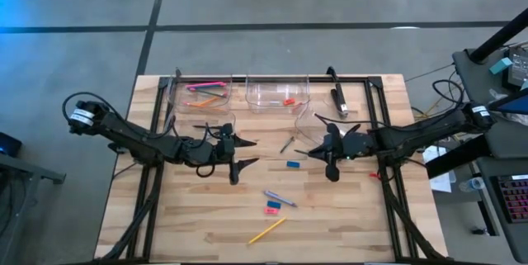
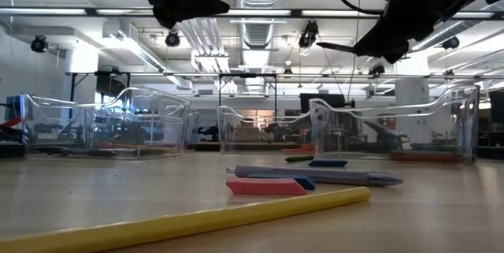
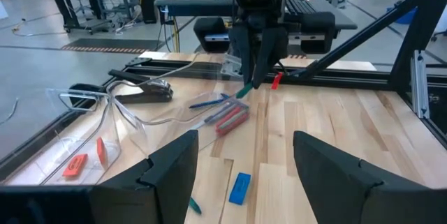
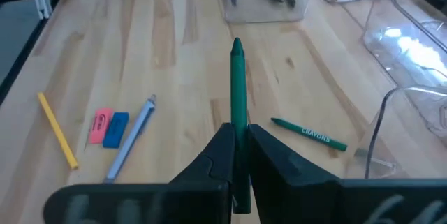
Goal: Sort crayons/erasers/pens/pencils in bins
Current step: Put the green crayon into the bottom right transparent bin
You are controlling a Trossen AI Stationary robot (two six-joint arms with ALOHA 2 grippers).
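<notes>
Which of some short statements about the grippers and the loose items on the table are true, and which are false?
1. The right gripper holds a green crayon. True.
2. The left gripper holds a pencil. False: it is open and holds nothing.
3. The yellow pencil lies on the bare table. True.
4. A second green crayon lies on the wood, outside every bin. True.
5. The pink eraser lies inside a bin. False: it lies on the table beside a blue eraser.
</notes>
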